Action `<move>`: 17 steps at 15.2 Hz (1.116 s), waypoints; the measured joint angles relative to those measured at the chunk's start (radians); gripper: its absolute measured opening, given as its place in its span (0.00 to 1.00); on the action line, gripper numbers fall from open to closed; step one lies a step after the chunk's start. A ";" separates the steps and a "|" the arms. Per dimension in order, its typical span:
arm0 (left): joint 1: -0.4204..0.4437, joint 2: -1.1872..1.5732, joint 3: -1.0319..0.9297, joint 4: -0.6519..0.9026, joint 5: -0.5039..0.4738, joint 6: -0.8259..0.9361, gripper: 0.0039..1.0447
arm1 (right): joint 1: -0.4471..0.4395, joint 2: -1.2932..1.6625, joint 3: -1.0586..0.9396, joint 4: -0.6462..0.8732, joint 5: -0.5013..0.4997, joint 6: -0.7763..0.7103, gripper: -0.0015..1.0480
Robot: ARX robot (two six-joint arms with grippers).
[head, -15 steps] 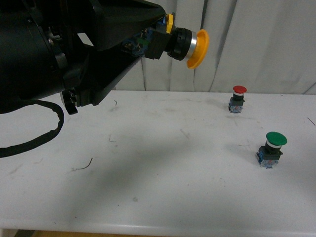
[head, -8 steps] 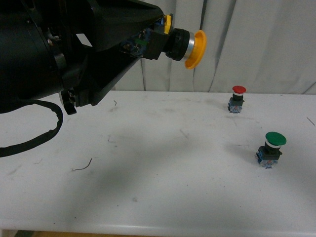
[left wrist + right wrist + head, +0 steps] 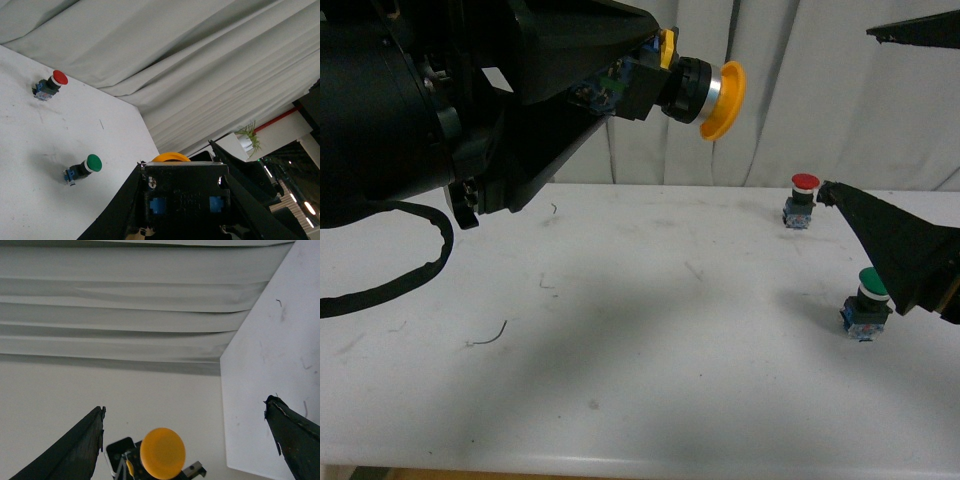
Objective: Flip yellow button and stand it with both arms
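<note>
The yellow button hangs high above the white table, lying sideways with its orange cap facing right. My left gripper is shut on its dark block base. In the left wrist view the base fills the space between the jaws, and the cap's rim shows beyond it. My right gripper is open at the right, one finger high and the other low, apart from the button. In the right wrist view the cap faces the camera, low between the wide-spread fingers of the right gripper.
A red-capped button stands upright at the table's back right. A green-capped button stands nearer, partly behind the lower right finger. Both also show in the left wrist view, red-capped button and green-capped button. Grey curtains hang behind the table.
The right gripper's open fingers have come into the front view from the right. The left gripper holds the yellow button in nearly the same place.
</note>
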 joint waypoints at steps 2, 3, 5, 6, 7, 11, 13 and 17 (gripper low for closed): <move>-0.001 0.002 0.000 0.000 0.001 0.000 0.34 | 0.019 0.025 0.035 0.007 0.021 0.050 0.94; 0.000 0.004 0.000 0.003 0.002 0.000 0.34 | 0.032 0.042 0.042 0.004 0.037 0.067 0.94; 0.000 0.004 0.000 0.003 0.002 0.000 0.34 | 0.063 0.060 0.056 0.003 0.050 0.077 0.94; 0.000 0.004 0.000 0.002 0.003 0.000 0.34 | 0.084 0.066 0.066 0.005 0.060 0.076 0.94; 0.000 0.004 0.000 0.001 0.003 0.000 0.34 | 0.111 0.070 0.069 0.005 0.076 0.074 0.94; -0.002 0.004 0.000 0.000 0.006 0.003 0.34 | 0.209 0.071 0.078 0.005 0.078 0.061 0.94; -0.002 0.004 0.000 -0.001 0.010 0.006 0.34 | 0.209 0.079 0.100 0.006 0.091 0.061 0.94; 0.002 0.004 0.000 0.004 0.014 0.006 0.34 | 0.230 0.101 0.122 0.004 0.097 0.050 0.94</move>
